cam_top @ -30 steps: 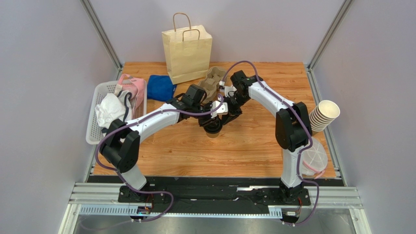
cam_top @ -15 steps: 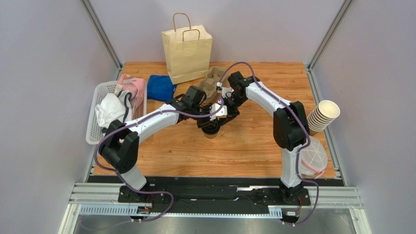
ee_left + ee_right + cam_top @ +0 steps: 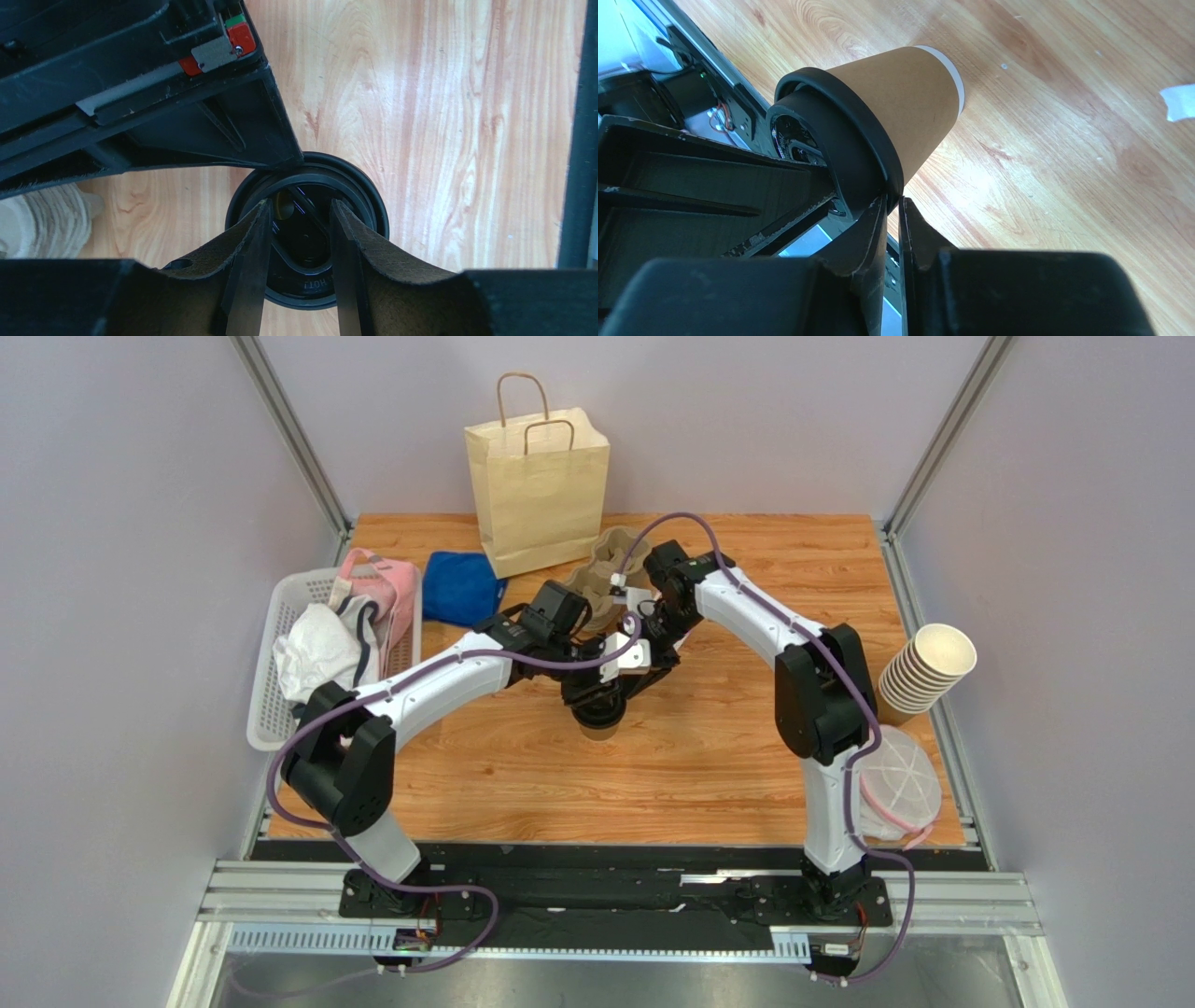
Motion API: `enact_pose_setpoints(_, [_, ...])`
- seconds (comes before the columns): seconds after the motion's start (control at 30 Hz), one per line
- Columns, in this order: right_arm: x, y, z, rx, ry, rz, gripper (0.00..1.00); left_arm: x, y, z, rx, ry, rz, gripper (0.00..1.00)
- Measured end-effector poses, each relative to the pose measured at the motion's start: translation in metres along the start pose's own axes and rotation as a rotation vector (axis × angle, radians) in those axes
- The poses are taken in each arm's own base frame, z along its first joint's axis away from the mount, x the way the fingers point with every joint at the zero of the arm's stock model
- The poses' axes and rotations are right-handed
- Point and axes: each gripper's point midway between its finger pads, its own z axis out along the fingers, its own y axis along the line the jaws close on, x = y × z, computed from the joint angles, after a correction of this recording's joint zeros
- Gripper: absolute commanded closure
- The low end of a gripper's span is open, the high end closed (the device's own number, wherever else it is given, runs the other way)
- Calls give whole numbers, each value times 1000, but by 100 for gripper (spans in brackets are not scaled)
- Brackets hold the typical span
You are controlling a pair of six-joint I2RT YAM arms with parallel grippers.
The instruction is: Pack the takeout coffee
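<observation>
Both tools meet at the takeout coffee point(image 3: 605, 714) in the middle of the counter point(image 3: 730, 756).
The cup stands upright, straight below the left tool point(image 3: 300, 210), whose jaws are half spread above the black lid, narrower than it and gripping nothing. The right tool point(image 3: 895, 210), at the cup's far-right side, is nearly closed with the lid's rim in its slit. The paper bag point(image 3: 540, 490) stands well beyond.

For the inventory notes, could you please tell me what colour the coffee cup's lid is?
The lid is black; clearest in the right wrist view.
</observation>
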Motion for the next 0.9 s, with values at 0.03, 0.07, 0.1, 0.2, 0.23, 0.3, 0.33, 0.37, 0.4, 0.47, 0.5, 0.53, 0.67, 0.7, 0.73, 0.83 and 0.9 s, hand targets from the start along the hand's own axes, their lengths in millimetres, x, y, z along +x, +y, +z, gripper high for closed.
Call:
enact_pose_setpoints(0.03, [0,1,1,1,6,-13,83,0,-2,-2,6,7,-11,53])
enact_pose_setpoints(0.07, [0,3,1,1,12,-24,82,0,-3,-3,12,12,-20,53])
enact_pose_setpoints(0.1, [-1,4,1,3,16,-38,82,0,-6,-4,24,17,-38,52])
enact_pose_setpoints(0.2, [-6,5,2,12,19,-76,77,-1,-14,-8,55,25,-84,49])
enact_pose_setpoints(0.23, [-8,5,2,16,18,-84,73,-2,-16,-9,60,26,-96,47])
enact_pose_setpoints(0.3, [-11,6,2,17,20,-106,67,-6,-17,-13,60,26,-116,45])
enact_pose_setpoints(0.33, [-12,7,1,17,19,-114,65,-8,-17,-15,58,24,-123,45])
enact_pose_setpoints(0.37, [-12,7,0,16,19,-122,63,-10,-17,-18,56,23,-129,44])
enact_pose_setpoints(0.4, [-13,9,-2,16,19,-128,59,-12,-18,-20,53,21,-133,44])
enact_pose_setpoints(0.47, [-15,11,-6,16,14,-146,57,-16,-19,-27,44,13,-143,44])
enact_pose_setpoints(0.5, [-16,12,-7,17,12,-150,57,-17,-18,-31,36,8,-150,46])
enact_pose_setpoints(0.53, [-17,12,-8,21,10,-157,57,-19,-16,-36,23,-2,-160,46])
enact_pose_setpoints(0.67, [-15,11,-11,35,11,-159,59,-15,2,-57,-43,-33,-253,48])
enact_pose_setpoints(0.7, [-14,11,-11,38,10,-159,61,-10,9,-63,-69,-39,-300,49])
enact_pose_setpoints(0.73, [-11,11,-12,40,13,-156,62,-5,17,-67,-94,-44,-338,50])
enact_pose_setpoints(0.83, [6,11,-16,41,32,-140,67,17,38,-81,-175,-49,-483,52])
enact_pose_setpoints(0.9, [15,10,-16,39,46,-126,69,30,48,-87,-211,-44,-555,52])
